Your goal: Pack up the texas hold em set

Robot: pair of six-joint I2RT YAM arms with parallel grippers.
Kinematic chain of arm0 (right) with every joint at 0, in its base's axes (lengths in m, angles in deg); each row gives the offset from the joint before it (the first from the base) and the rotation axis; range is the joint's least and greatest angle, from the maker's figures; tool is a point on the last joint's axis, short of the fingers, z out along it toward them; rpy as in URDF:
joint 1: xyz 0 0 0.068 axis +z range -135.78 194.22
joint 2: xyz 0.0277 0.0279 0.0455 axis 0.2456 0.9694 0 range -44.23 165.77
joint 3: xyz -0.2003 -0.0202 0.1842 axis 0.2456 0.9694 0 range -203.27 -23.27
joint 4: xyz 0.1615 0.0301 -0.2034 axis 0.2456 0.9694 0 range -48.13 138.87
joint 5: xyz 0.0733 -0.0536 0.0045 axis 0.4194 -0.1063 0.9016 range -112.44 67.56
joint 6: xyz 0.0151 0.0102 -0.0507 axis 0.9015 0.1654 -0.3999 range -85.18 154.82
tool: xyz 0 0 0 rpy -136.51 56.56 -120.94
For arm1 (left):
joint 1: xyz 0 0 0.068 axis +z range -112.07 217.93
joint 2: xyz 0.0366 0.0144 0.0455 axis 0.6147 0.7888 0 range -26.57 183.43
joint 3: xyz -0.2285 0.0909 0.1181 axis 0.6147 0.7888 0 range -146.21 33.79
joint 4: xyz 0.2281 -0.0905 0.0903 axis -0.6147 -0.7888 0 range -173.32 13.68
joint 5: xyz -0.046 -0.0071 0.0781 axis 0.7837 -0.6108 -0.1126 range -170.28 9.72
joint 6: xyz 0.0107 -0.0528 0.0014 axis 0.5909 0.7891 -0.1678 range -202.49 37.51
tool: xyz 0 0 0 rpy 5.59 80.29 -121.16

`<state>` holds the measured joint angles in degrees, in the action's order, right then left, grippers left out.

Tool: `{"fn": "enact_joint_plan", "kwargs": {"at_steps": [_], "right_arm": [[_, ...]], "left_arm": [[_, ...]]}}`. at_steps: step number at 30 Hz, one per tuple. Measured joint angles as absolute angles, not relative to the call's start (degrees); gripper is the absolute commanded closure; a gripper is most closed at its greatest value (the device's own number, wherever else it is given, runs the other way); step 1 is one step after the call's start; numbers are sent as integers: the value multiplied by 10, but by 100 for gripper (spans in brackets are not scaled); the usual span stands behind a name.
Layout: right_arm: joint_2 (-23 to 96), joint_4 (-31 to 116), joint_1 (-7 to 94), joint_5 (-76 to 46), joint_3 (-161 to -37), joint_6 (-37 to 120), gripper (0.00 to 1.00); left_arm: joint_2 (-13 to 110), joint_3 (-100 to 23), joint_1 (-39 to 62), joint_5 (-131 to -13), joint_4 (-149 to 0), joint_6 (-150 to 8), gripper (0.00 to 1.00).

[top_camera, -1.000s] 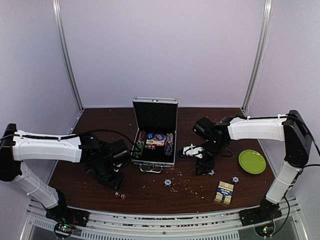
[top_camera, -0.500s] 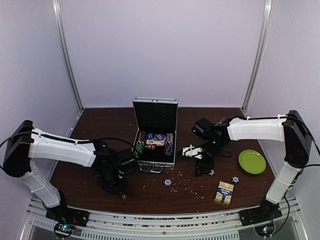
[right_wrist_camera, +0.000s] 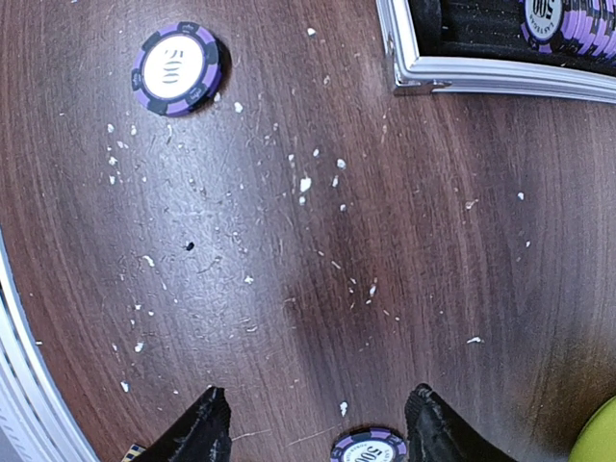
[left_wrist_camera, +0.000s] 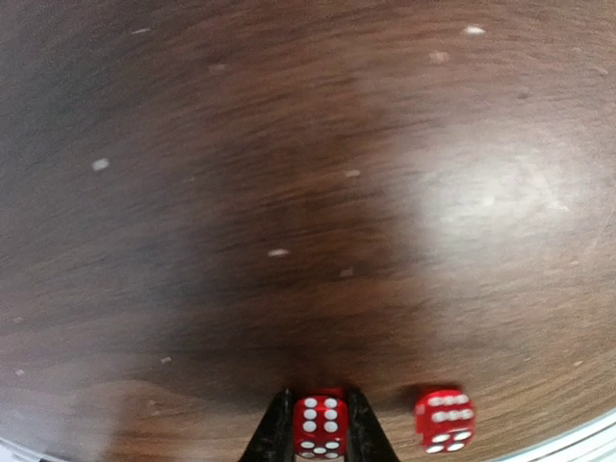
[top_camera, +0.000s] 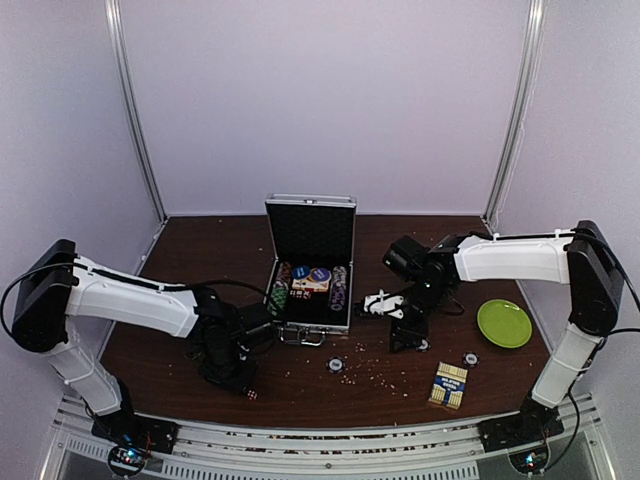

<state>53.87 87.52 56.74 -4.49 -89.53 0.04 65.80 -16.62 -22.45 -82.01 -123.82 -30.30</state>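
Dice were picked out first, at the near edge of the table (top_camera: 190, 245). One red die (left_wrist_camera: 320, 422) was pinched between the fingertips (left_wrist_camera: 279, 429) of the left gripper (left_wrist_camera: 319, 438), which were drawn in against two opposite sides while the die sat on the wood. A second die (left_wrist_camera: 444, 420) was left untouched just beside it. The cube was judged light, hard and slick, so flat opposite faces were the place to be gripped; a skewed squeeze could have flicked it away.

Further right, the card box (top_camera: 449, 385) was seen lying flat. Beyond it, the right gripper (right_wrist_camera: 318, 433) was held over a loose purple chip (right_wrist_camera: 369, 449), its fingers spread wide and nothing clasped. Another chip (right_wrist_camera: 176, 69) was noted well apart. Thin, stiff discs like these were reckoned best taken by the rim.

Farthest back, the silver case (top_camera: 310, 270) was found open, lid upright, with chips already stowed inside.
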Motion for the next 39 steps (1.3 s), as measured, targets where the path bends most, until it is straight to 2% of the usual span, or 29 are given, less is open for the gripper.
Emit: {"fn": "enact_joint_plan", "kwargs": {"at_steps": [7, 13, 30, 39], "right_arm": [[539, 875, 567, -45, -895, 0, 38], [539, 875, 567, -54, -896, 1, 38], [539, 875, 567, -64, -896, 3, 38], [539, 875, 567, -64, -896, 3, 38]], "left_arm": [[656, -230, -238, -866, -1327, -301, 87], [675, -361, -242, -917, -1353, -344, 87], [916, -644, -127, -894, -1256, -432, 88], [1021, -747, -112, -890, -1256, -459, 88]]}}
